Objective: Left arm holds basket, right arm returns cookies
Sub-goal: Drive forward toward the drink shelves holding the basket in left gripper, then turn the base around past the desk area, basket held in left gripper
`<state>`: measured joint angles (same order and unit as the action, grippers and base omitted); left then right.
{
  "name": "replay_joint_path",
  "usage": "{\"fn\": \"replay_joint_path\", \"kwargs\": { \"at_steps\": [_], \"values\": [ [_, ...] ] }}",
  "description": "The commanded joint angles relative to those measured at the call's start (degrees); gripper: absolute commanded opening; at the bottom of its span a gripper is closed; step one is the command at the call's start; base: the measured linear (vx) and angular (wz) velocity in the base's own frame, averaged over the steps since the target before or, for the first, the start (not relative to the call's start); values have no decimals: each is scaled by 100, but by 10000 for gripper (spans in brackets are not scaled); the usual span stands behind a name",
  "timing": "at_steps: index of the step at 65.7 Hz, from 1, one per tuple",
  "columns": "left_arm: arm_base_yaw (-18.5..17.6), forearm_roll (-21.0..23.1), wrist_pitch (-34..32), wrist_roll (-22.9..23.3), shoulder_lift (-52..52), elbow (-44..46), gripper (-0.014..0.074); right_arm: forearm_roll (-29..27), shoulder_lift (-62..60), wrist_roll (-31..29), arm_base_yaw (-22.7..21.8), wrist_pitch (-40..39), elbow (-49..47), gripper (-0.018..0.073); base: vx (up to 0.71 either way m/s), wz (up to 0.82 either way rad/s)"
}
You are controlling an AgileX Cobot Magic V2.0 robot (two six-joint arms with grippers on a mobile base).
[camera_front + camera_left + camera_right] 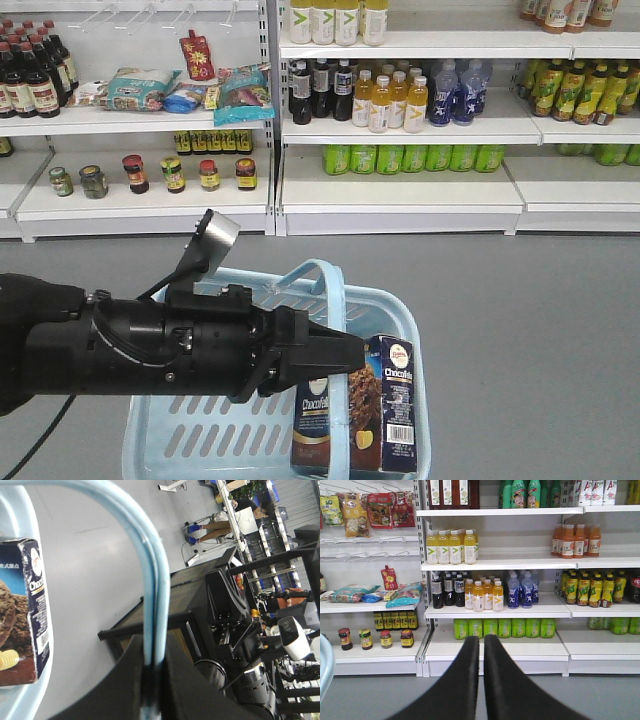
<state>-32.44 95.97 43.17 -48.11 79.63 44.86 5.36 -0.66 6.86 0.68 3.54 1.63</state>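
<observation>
The right gripper (483, 641) points at store shelves (495, 612), its two black fingers (462, 680) almost touching with nothing between them. Rows of bottles (482, 595) fill the middle shelves, green bottles (505, 628) stand below them, and jars (375, 638) sit lower left. A sliver of basket (323, 667) shows at the left edge.

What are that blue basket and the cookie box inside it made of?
The basket looks like moulded plastic, matte light blue, with slotted walls. The cookie box seems glossy printed cardboard: sharp folded edges, barcode on its side.
</observation>
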Motion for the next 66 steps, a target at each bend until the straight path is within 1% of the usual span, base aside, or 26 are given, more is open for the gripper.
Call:
{"fn": "replay_joint_path", "kwargs": {
  "at_steps": [1, 28, 53, 66],
  "values": [
    [4, 602, 219, -54, -234, 220, -3, 52, -68, -42, -9, -405, 99, -11, 47, -3],
    [4, 602, 212, -54, -234, 220, -3, 52, -68, -42, -9, -405, 99, -11, 46, -1],
    [4, 602, 219, -54, -234, 220, -3, 52, -68, -42, -9, -405, 99, -11, 41, 9],
    [4, 602, 214, -54, -234, 220, -3, 52, -68, -42, -9, -405, 99, -11, 32, -29]
  ]
}}
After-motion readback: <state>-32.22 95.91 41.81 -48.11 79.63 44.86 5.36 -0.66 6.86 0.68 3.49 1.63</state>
